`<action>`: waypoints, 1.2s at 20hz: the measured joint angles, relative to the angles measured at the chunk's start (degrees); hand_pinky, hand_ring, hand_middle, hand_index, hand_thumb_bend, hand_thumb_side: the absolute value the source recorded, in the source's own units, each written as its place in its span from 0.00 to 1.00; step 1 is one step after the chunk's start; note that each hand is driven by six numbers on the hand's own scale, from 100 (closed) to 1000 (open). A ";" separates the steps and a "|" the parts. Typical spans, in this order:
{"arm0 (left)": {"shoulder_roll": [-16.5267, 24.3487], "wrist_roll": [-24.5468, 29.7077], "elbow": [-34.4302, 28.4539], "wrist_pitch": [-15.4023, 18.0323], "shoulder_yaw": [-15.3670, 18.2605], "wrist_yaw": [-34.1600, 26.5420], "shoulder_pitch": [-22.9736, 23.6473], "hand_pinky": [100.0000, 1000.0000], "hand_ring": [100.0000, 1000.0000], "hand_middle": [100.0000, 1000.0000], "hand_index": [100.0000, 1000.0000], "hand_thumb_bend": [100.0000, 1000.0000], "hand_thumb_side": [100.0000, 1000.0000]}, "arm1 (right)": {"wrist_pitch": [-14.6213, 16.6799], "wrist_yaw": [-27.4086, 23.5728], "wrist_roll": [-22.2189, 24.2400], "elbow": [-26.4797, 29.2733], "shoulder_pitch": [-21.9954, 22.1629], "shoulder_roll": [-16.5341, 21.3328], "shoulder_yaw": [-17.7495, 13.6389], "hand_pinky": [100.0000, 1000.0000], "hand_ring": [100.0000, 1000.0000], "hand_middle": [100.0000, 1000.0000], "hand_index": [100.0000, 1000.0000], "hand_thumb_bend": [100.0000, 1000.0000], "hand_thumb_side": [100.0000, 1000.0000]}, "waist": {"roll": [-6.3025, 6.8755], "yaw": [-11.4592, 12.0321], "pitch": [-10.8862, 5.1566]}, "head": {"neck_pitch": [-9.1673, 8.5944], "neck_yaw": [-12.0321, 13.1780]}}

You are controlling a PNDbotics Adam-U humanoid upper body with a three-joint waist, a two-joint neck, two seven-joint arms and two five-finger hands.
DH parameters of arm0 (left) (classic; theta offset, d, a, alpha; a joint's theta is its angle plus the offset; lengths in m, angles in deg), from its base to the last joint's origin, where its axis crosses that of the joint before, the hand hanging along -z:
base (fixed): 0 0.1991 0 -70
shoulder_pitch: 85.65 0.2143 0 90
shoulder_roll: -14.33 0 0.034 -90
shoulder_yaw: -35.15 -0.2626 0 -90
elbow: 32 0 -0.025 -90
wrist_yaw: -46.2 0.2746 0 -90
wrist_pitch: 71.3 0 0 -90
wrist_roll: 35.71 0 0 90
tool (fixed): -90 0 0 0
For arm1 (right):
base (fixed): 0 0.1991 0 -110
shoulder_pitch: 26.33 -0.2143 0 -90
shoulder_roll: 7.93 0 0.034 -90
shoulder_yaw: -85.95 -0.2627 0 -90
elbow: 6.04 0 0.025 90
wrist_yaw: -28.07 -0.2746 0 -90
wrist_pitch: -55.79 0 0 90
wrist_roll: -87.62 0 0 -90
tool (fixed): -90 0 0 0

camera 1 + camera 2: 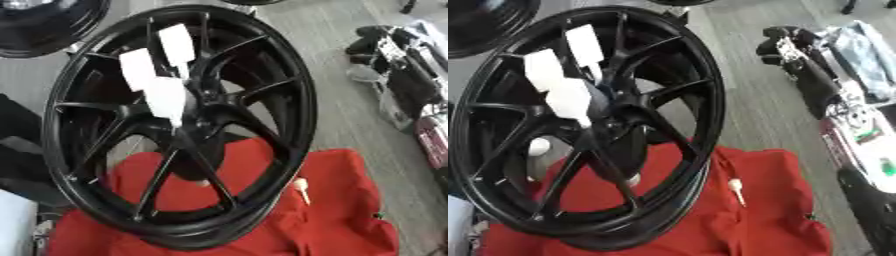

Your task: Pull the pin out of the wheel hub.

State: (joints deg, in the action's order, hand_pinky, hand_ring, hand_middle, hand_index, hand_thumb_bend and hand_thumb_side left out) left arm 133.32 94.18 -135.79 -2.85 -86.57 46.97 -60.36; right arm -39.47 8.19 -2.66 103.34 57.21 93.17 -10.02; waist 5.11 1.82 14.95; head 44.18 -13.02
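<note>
Right hand (779, 44) likely the dark end of the black-and-silver arm at the right edge, over the grey floor and well apart from the wheel; open or closed: cannot tell. Left hand not seen in either view. Black multi-spoke wheel (289, 95) tilted, filling the left and centre, lower rim resting on red cloth (350, 210). Hub (194, 120) slightly left of centre where the spokes meet. Three white blocks (166, 97) clustered over the hub and upper spokes, partly covering it; cannot tell which of them, if any, is the pin. Small pale peg-shaped piece (301, 189) lying on the cloth just right of the lower rim, not touching the hub. Second dark rim (44, 25) in the upper left corner, behind the wheel.
</note>
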 measured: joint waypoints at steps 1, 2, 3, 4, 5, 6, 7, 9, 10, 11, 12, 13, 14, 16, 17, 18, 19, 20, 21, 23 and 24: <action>-0.29 0.26 -0.03 -0.20 -0.36 0.02 -0.28 0.83 0.83 0.78 0.86 0.00 0.78 | -0.01 0.00 0.01 0.00 0.01 0.00 0.01 0.79 0.72 0.55 0.71 0.00 0.52 | 0.01 -0.01 -0.01 | 0.01 0.00; -0.57 0.42 -0.05 -0.42 -0.67 0.03 -0.53 0.83 0.83 0.78 0.87 0.00 0.78 | -0.02 0.00 0.02 0.00 0.02 0.00 0.01 0.79 0.72 0.55 0.71 0.00 0.53 | 0.02 -0.01 -0.02 | 0.01 0.00; -0.84 0.48 -0.08 -0.73 -1.03 0.05 -0.79 0.83 0.83 0.78 0.87 0.00 0.77 | -0.04 0.00 0.04 0.00 0.03 0.00 0.02 0.79 0.72 0.55 0.71 0.00 0.53 | 0.02 -0.03 -0.06 | 0.01 0.00; -1.20 0.50 -0.10 -1.12 -1.38 0.14 -1.07 0.84 0.83 0.78 0.87 0.00 0.76 | -0.05 0.00 0.05 0.00 0.07 0.00 0.03 0.79 0.72 0.55 0.71 0.00 0.54 | 0.02 -0.03 -0.12 | 0.02 0.00; -1.57 0.44 -0.11 -1.58 -1.80 0.29 -1.39 0.84 0.83 0.79 0.87 0.00 0.75 | -0.07 0.00 0.07 0.00 0.17 0.00 0.03 0.79 0.72 0.55 0.71 0.00 0.54 | 0.02 -0.03 -0.21 | 0.02 0.00; -1.98 0.29 -0.08 -2.09 -2.23 0.58 -1.74 0.84 0.84 0.79 0.87 0.00 0.74 | -0.11 0.00 0.11 0.00 0.23 0.00 0.04 0.79 0.72 0.55 0.71 0.00 0.54 | 0.02 -0.03 -0.28 | 0.02 0.00; -2.46 0.08 0.00 -2.65 -2.67 1.00 -2.13 0.85 0.84 0.79 0.88 0.00 0.71 | -0.16 0.00 0.16 0.00 0.25 0.00 0.05 0.79 0.72 0.55 0.71 0.00 0.54 | 0.02 -0.05 -0.33 | 0.02 0.01; -3.49 -0.65 0.47 -3.92 -3.55 2.11 -2.69 0.86 0.84 0.80 0.88 0.00 0.64 | -0.26 0.00 0.27 0.00 0.27 0.00 0.06 0.79 0.72 0.55 0.71 0.00 0.54 | 0.01 -0.10 -0.33 | 0.03 0.05; -4.01 -1.09 0.88 -4.54 -4.01 2.71 -2.90 0.86 0.85 0.80 0.88 0.00 0.60 | -0.28 0.00 0.30 0.00 0.30 0.00 0.07 0.79 0.72 0.55 0.71 0.00 0.54 | 0.01 -0.13 -0.33 | 0.03 0.08; -4.50 -1.55 1.35 -5.14 -4.49 3.32 -2.99 0.86 0.85 0.80 0.88 0.00 0.58 | -0.29 0.00 0.31 0.00 0.39 0.00 0.09 0.79 0.72 0.55 0.71 0.00 0.54 | 0.01 -0.15 -0.33 | 0.03 0.10; -4.97 -1.98 1.82 -5.70 -4.94 3.96 -3.07 0.87 0.85 0.80 0.88 0.00 0.55 | -0.30 0.02 0.33 0.00 0.44 0.00 0.14 0.79 0.72 0.55 0.71 0.00 0.54 | 0.01 -0.17 -0.33 | 0.03 0.12; -5.44 -2.38 2.33 -6.22 -5.39 4.67 -3.22 0.87 0.85 0.80 0.88 0.00 0.53 | -0.34 0.02 0.37 0.00 0.44 0.00 0.26 0.79 0.72 0.55 0.71 0.00 0.54 | 0.00 -0.17 -0.33 | 0.03 0.12; -5.91 -2.69 2.83 -6.67 -5.81 5.32 -3.39 0.87 0.85 0.81 0.89 0.01 0.51 | -0.40 0.03 0.44 0.00 0.44 0.00 0.38 0.79 0.72 0.55 0.71 0.00 0.55 | 0.00 -0.17 -0.33 | 0.04 0.14; -6.86 -2.98 3.87 -7.23 -6.64 6.30 -3.51 0.87 0.86 0.81 0.89 0.04 0.47 | -0.54 0.05 0.58 0.00 0.45 0.00 0.44 0.79 0.72 0.55 0.71 0.00 0.55 | 0.00 -0.18 -0.33 | 0.04 0.29; -7.29 -2.91 4.36 -7.40 -7.05 6.68 -3.56 0.88 0.85 0.81 0.88 0.07 0.41 | -0.59 0.06 0.64 0.00 0.44 0.00 0.48 0.79 0.72 0.55 0.71 0.00 0.55 | 0.00 -0.19 -0.33 | 0.04 0.33; -7.66 -2.73 4.84 -7.45 -7.44 7.03 -3.57 0.88 0.85 0.81 0.88 0.09 0.35 | -0.64 0.08 0.71 0.00 0.44 -0.01 0.60 0.79 0.72 0.55 0.71 0.00 0.55 | 0.00 -0.22 -0.33 | 0.04 0.35; -7.92 -2.34 5.26 -7.43 -7.79 7.38 -3.58 0.88 0.84 0.82 0.88 0.11 0.29 | -0.71 0.11 0.79 0.00 0.44 -0.01 0.74 0.79 0.72 0.55 0.71 0.00 0.55 | 0.00 -0.27 -0.33 | 0.04 0.35; -8.12 -1.85 5.67 -7.27 -8.06 7.83 -3.57 0.89 0.84 0.81 0.88 0.14 0.26 | -0.76 0.22 0.85 -0.01 0.45 -0.01 0.76 0.79 0.72 0.55 0.71 0.00 0.55 | 0.00 -0.28 -0.33 | 0.04 0.35; -8.22 -1.35 5.99 -7.06 -8.20 8.20 -3.54 0.90 0.85 0.81 0.88 0.17 0.24 | -0.79 0.30 0.89 -0.01 0.46 -0.01 0.78 0.79 0.72 0.55 0.71 0.00 0.56 | 0.00 -0.28 -0.33 | 0.04 0.35; -8.22 -0.02 6.58 -6.30 -8.37 8.95 -3.27 0.90 0.85 0.81 0.87 0.19 0.23 | -0.89 0.48 0.99 -0.02 0.46 -0.02 0.85 0.79 0.72 0.55 0.71 0.00 0.56 | 0.00 -0.28 -0.33 | 0.04 0.36; -8.22 0.65 6.80 -5.86 -8.36 9.27 -3.13 0.91 0.86 0.81 0.87 0.23 0.22 | -0.95 0.51 1.05 -0.02 0.46 -0.02 0.94 0.79 0.72 0.55 0.71 0.00 0.56 | 0.00 -0.28 -0.33 | 0.04 0.36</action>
State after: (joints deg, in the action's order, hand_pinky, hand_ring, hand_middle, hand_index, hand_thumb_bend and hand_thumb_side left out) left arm 125.11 94.83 -128.99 -8.71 -94.93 56.24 -63.50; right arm -40.42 8.71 -1.62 103.32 57.68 93.15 -9.08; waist 5.11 1.53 14.61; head 44.22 -12.66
